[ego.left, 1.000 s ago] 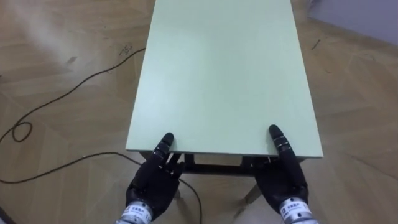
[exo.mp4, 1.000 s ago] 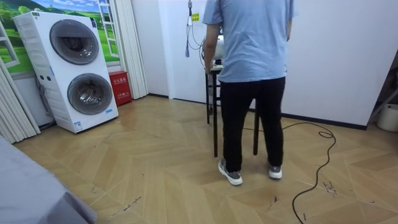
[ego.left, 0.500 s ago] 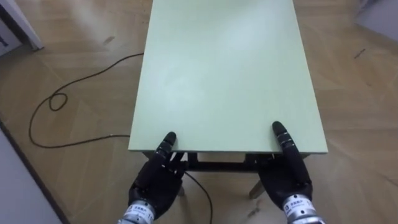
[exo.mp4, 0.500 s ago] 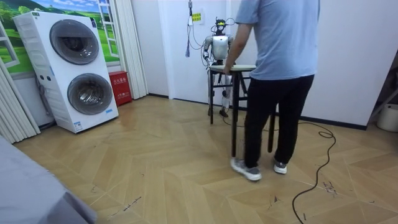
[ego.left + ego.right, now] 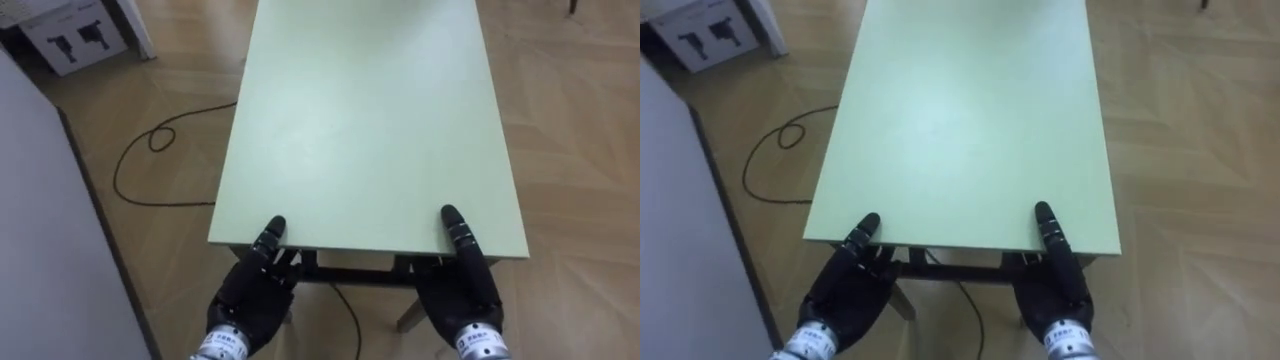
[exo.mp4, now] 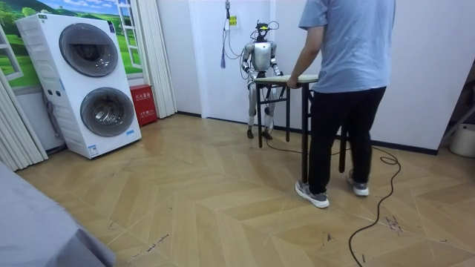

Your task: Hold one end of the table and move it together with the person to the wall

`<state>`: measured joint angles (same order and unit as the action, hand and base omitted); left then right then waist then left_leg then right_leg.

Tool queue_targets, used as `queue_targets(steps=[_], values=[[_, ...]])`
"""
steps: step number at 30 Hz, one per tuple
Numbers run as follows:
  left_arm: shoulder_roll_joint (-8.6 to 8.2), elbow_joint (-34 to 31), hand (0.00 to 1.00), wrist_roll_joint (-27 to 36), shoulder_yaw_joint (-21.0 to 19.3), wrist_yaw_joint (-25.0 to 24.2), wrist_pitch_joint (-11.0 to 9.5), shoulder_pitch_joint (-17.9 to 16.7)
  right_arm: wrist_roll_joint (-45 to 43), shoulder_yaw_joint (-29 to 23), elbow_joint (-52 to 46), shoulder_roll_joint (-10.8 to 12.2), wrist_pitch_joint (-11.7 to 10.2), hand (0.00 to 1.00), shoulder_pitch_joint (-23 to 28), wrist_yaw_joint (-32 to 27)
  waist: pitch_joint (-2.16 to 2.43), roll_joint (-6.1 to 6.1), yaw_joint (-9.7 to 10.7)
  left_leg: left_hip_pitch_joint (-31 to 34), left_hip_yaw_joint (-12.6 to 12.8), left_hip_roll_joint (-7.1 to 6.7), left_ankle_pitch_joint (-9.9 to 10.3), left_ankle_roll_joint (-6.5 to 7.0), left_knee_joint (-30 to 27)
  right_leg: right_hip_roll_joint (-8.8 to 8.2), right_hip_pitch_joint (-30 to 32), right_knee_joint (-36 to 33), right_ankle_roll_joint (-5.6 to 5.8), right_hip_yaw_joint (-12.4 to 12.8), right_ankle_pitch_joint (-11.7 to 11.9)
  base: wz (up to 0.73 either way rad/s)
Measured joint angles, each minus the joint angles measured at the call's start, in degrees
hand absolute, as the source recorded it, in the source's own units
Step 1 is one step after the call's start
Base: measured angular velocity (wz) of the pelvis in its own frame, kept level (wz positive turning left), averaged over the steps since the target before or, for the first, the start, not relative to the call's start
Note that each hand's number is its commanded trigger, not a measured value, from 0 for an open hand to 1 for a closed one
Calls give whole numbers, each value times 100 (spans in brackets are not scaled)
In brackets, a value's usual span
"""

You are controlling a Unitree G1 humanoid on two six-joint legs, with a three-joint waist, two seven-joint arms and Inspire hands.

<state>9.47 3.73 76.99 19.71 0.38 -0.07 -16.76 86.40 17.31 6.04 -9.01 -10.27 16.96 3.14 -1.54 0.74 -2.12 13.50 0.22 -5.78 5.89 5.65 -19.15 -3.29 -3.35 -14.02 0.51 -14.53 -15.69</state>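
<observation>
A table with a pale green top (image 5: pixel 370 120) and a dark frame reaches away from me. My left hand (image 5: pixel 250 295) grips its near left corner, thumb on the top and fingers curled under the edge. My right hand (image 5: pixel 460 290) holds the near right corner the same way. In the room view the table (image 6: pixel 286 79) hangs between me, by the white wall, and a person (image 6: pixel 349 74) in a blue shirt. The person holds the far end with a hand (image 6: pixel 294 81).
A grey-white wall panel (image 5: pixel 40 220) rises close on my left, with a white box (image 5: pixel 70 35) beyond it. A dark cable (image 5: pixel 150 150) loops on the wooden floor left of the table. Stacked washing machines (image 6: pixel 96 81) stand at the room view's left.
The person has stepped toward the room view's right with the table, and I have followed, now out from behind the person. The floor in the eye view has slid past. Both hands keep their hold.
</observation>
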Motion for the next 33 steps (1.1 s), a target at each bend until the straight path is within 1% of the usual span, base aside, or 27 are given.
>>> queue_targets(steps=[2,4,5,7,8,9,10,11,12,13,14,15,16,17,18,19,20,21,22,24,25,28,30,31,32,33], values=[[9,-20,100,1,1,5,0,-42,0,-1,0,-16,30,100,-3,-9,0,1,-22,23,-105,-7,-21,-21,-29,50,-66,79,-27,-35,42,32],[12,-23,100,-1,10,5,0,-42,-1,-3,0,-39,31,100,-11,-9,2,5,-68,62,-247,-46,-95,-49,-13,82,-90,142,-53,-150,64,31],[13,-23,100,-1,13,4,0,-42,-1,-4,0,-46,31,100,-11,-9,3,8,-76,72,-279,-79,-111,-57,-9,91,-91,141,-55,-166,65,34],[-18,-24,100,-7,18,5,0,-32,13,-7,0,-44,30,100,-11,-9,13,25,-70,76,-435,-124,-216,-95,56,119,-144,149,-90,-310,85,39],[-26,-24,100,-9,21,5,0,-27,14,-13,0,-44,30,100,-12,-9,18,33,-63,75,-463,-135,-266,-102,106,127,-143,163,-115,-318,100,51],[-42,-25,100,-27,23,6,0,-15,22,-26,0,-43,30,100,-12,-9,21,38,0,41,-520,-182,-434,-115,306,129,-134,262,-143,-353,122,64],[-69,-25,100,-49,21,17,0,2,33,-42,0,-45,30,100,-12,-7,34,58,69,-17,-480,-203,-652,-178,641,117,-144,394,-170,-424,179,69],[-83,-26,100,-53,19,20,0,9,30,-54,-1,-42,30,100,-19,-6,42,70,122,-28,-351,-179,-748,-257,800,73,-146,473,-194,-544,224,73],[-111,-24,100,-57,-2,20,-1,12,17,-56,11,-20,36,100,-51,-7,33,76,232,38,421,58,-582,-357,571,-7,-169,540,-220,-864,258,55],[-107,-21,100,-62,-6,21,-1,-4,17,-48,34,39,41,100,-48,-9,28,81,231,66,1191,466,-14,-292,-171,7,-197,478,-220,-1082,256,50],[-104,-21,100,-62,-6,19,-3,2,16,-51,34,46,44,100,-57,-10,20,118,218,67,1478,921,486,-337,-873,81,-190,387,-228,-1185,233,26],[-104,-22,100,-72,-9,19,-4,7,16,-58,33,41,44,100,-68,-9,23,154,216,68,1494,1109,665,-446,-1095,113,-168,298,-224,-1215,192,30],[-154,-21,100,-129,-29,23,-5,41,8,-102,31,33,44,100,-118,-8,-14,234,242,82,1387,1186,793,-498,-1118,137,-88,63,-168,-1218,104,47],[-185,-22,100,-135,-32,34,-5,70,-46,-138,26,36,49,100,-126,-6,-14,229,339,65,1363,1099,769,-405,-915,119,-20,-19,-137,-1182,85,58],[-182,-22,100,-134,-33,34,-5,91,-78,-156,21,43,52,100,-125,-6,-12,203,379,38,1341,1025,722,-326,-776,102,5,-17,-123,-1103,76,57],[-214,-22,100,-127,-55,45,-5,100,-123,-196,-3,63,86,100,-132,-6,-13,164,394,-20,1338,884,619,-251,-539,61,45,-11,-88,-881,56,35],[-228,-22,100,-117,-48,52,-5,98,-135,-225,-16,52,112,100,-133,-6,-14,166,391,-45,1335,833,585,-230,-462,42,46,7,-83,-799,56,26],[-239,-22,100,-106,-22,70,-3,98,-138,-231,-18,37,123,100,-154,-10,-14,171,362,-82,1335,760,552,-202,-364,13,42,39,-65,-681,52,16],[-244,-22,100,-105,-20,71,-3,97,-122,-229,-18,2,159,100,-193,-34,-14,170,320,-91,1317,717,523,-182,-311,-4,41,41,-54,-609,57,24],[-250,-22,100,-105,-33,71,-15,98,-127,-213,-18,6,158,100,-227,-56,-13,169,296,-109,1281,658,468,-152,-218,-30,35,41,-12,-574,82,28],[-246,-22,100,-105,-32,71,-30,98,-133,-171,-18,3,150,100,-234,-56,-13,169,301,-131,1215,589,425,-130,-137,-57,44,45,-8,-528,85,27],[-228,-25,100,-117,-34,57,-81,98,-149,-176,-18,16,142,100,-256,-55,-11,167,304,-144,1134,491,369,-88,-24,-95,46,41,-2,-397,88,29],[-228,-26,100,-125,-36,43,-113,97,-151,-176,-18,31,146,100,-266,-55,-11,167,292,-148,1122,470,358,-70,-12,-113,42,-12,13,-396,96,19],[-229,-30,100,-131,-38,35,-119,98,-151,-178,-16,37,151,100,-264,-56,-11,170,277,-159,1061,467,350,-55,-8,-133,82,-203,27,-383,88,17],[-231,-29,100,-131,-35,34,-119,97,-151,-174,-10,36,152,100,-254,-59,-11,169,271,-183,1031,469,347,-51,0,-151,178,-402,60,-323,69,21],[-225,-27,100,-131,-17,37,-121,93,-152,-178,5,35,157,100,-214,-70,-14,181,284,-248,872,477,347,-49,-5,-166,393,-856,192,-30,-46,32]])
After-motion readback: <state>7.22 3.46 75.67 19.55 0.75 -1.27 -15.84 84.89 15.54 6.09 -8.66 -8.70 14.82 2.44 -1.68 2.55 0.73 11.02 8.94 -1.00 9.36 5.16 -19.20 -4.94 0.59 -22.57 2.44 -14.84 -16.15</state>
